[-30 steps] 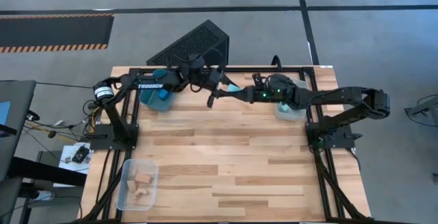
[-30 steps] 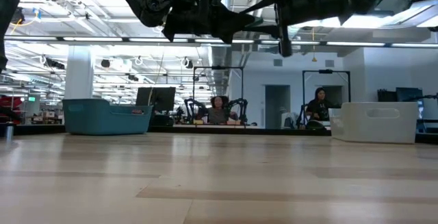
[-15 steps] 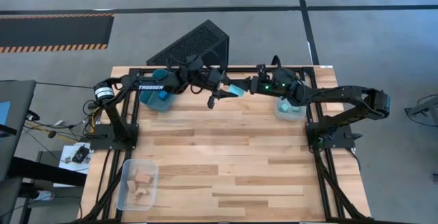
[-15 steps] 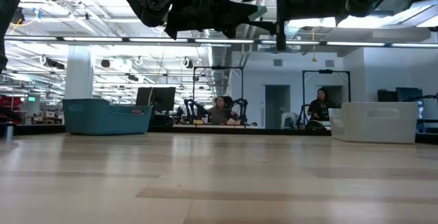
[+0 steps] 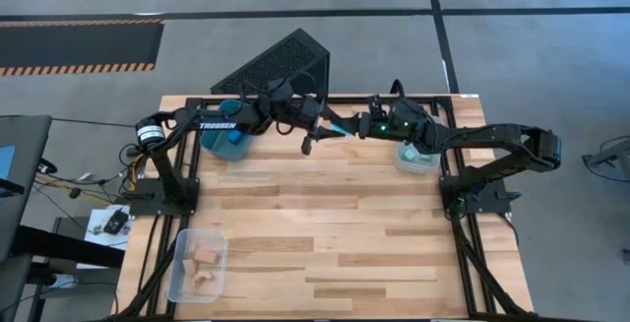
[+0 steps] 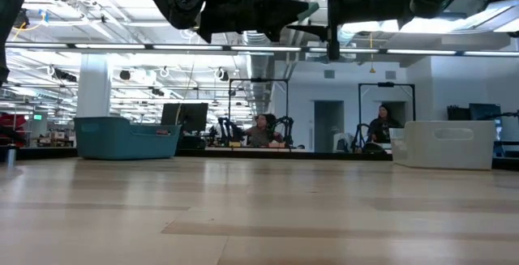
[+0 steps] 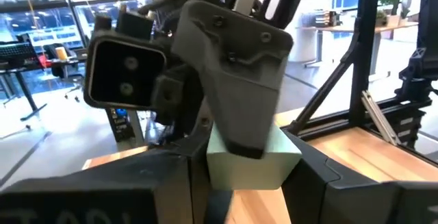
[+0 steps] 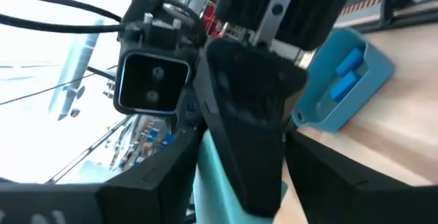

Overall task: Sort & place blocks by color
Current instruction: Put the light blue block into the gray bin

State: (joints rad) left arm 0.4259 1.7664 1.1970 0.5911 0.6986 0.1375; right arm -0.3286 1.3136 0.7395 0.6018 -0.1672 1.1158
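High view: your two grippers meet over the table's far edge.
Left gripper [image 5: 317,132] clamps the pale cyan block [image 5: 338,127]; right gripper [image 5: 362,125] stands open beside it. "TROSSEN" marks your left arm [image 5: 217,123].

Light cyan block [image 5: 338,128]: held aloft above table's far edge, mid-width, between both arms' fingers; pale rectangular face visible in left wrist view [image 7: 250,166]. Dark blue blocks [image 8: 347,73]: two bars lying in teal bin, far-left area. Tan wood blocks [image 5: 205,262]: several lying in clear bin, near-left corner.
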